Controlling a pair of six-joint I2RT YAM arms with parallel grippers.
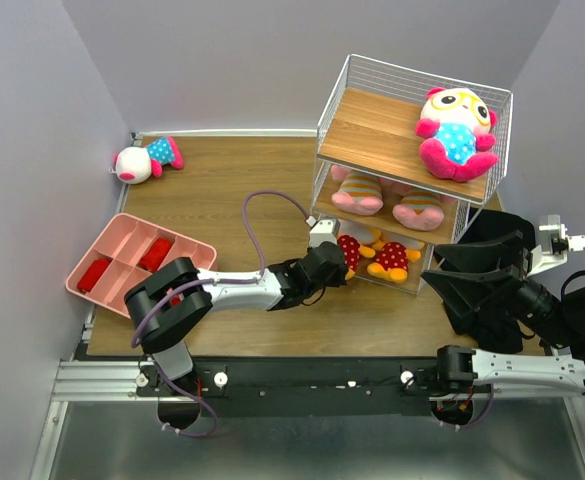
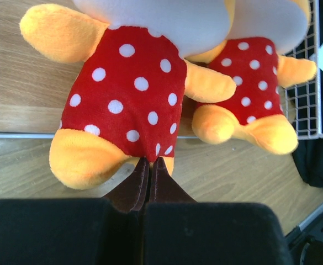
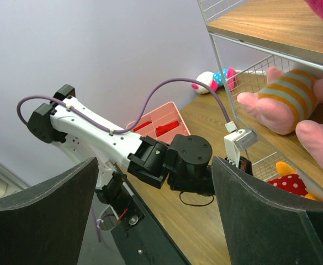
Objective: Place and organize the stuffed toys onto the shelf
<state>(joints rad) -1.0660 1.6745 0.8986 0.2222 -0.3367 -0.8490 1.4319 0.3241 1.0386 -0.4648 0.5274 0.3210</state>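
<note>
Left gripper (image 2: pixel 148 167) is at the front of the bottom tier of the stepped wooden-board shelf in a white wire frame (image 1: pixel 372 125). Its jaws are pressed together, tips against the lower hem of the nearer yellow plush toy in a red white-dotted outfit (image 2: pixel 122 94), between its feet. Can't tell if any fabric is pinched. The toy's feet stick out past the front wire over the brown wooden table (image 1: pixel 222 200). The second yellow red-dotted toy (image 2: pixel 249 83) lies just beside it on the same tier, arms touching.

Two pink striped plush pigs (image 1: pixel 357 192) (image 1: pixel 419 208) lie side by side on the middle tier. A white-faced plush toy with pink limbs and blue dotted belly (image 1: pixel 457 130) sits on the top tier, toward the right. The other white-faced toy (image 1: pixel 147 158) lies on the table at the far left corner, well apart from the shelf.

Right gripper (image 1: pixel 430 270) hangs just right of the shelf's upper tiers, jaws spread wide, nothing between them.

Pink divided plastic tray (image 1: pixel 122 222) sits at the table's left, with red pieces (image 1: pixel 95 272) in two compartments.
</note>
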